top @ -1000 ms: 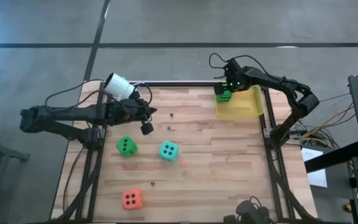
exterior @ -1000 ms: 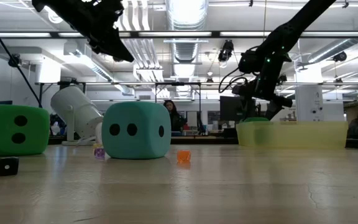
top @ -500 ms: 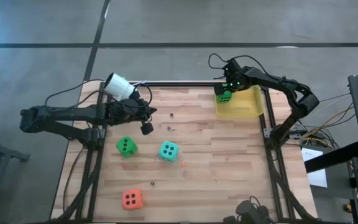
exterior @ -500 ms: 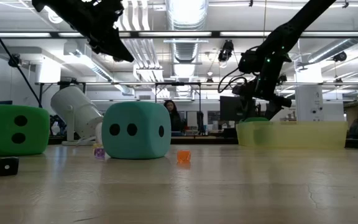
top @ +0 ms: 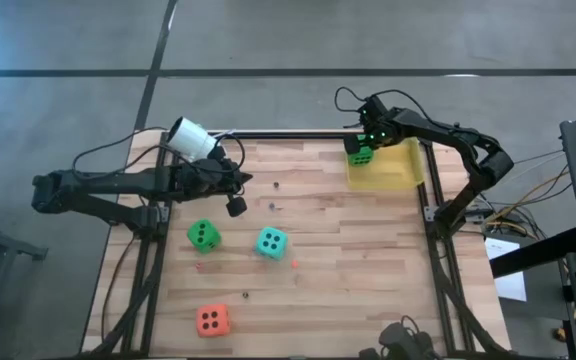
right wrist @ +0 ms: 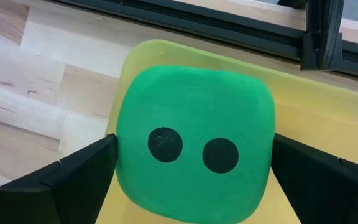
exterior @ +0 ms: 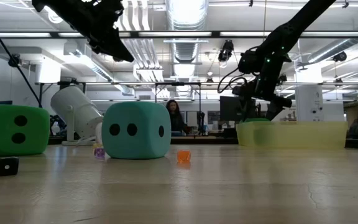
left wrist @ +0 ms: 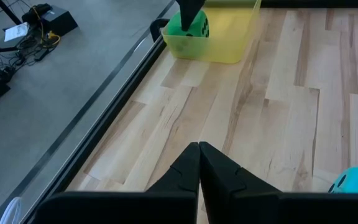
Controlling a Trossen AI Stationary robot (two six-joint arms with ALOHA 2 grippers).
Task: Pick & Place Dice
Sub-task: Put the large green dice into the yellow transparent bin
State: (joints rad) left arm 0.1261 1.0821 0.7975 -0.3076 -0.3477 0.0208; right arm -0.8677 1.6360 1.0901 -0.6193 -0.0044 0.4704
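Observation:
A bright green die [right wrist: 194,152] sits over the far-left corner of the yellow bin [top: 396,172] at the table's far right. My right gripper [top: 364,146] points steeply down over it, one finger close on each side. Whether the die rests on the bin's floor does not show. On the wood stand another green die [top: 203,235], a teal die [top: 272,242] and an orange-red die [top: 212,320], each on a flat face. My left gripper [left wrist: 199,149] hangs shut and empty above the table's far left part, pointing toward the bin. My right gripper has its fingers [right wrist: 82,171] beside the two opposite side faces of the green die [right wrist: 126,155], coming from above. The die's sides bulge round and show no dent. Whether the fingers touch the die I cannot tell.
A white cylinder-shaped device [top: 192,136] stands at the far left corner. Tiny dice lie loose on the wood: an orange one [top: 294,264] by the teal die and a dark one [top: 245,295]. A black frame rail [top: 298,134] runs along the far edge.

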